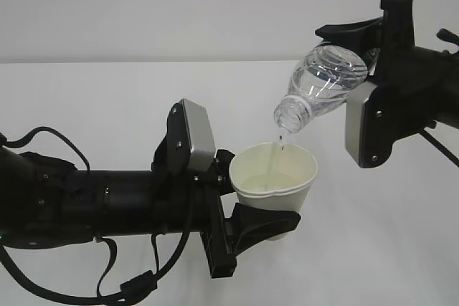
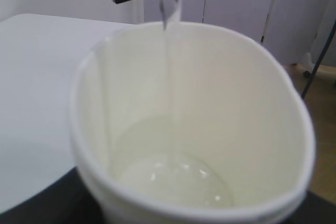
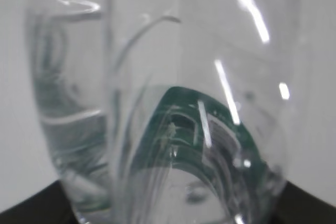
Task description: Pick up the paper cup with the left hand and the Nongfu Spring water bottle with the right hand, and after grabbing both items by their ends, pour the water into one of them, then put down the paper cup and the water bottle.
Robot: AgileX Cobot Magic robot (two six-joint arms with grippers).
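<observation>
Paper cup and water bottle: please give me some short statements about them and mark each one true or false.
1. The left hand holds the paper cup upright. True.
2. The Nongfu Spring water bottle has its neck pointing up. False: it tilts down toward the cup.
3. A thin stream of water falls into the cup. True.
4. The cup is dry inside. False: water lies at its bottom.
5. The right hand grips the bottle by its neck. False: it grips the base end.
</observation>
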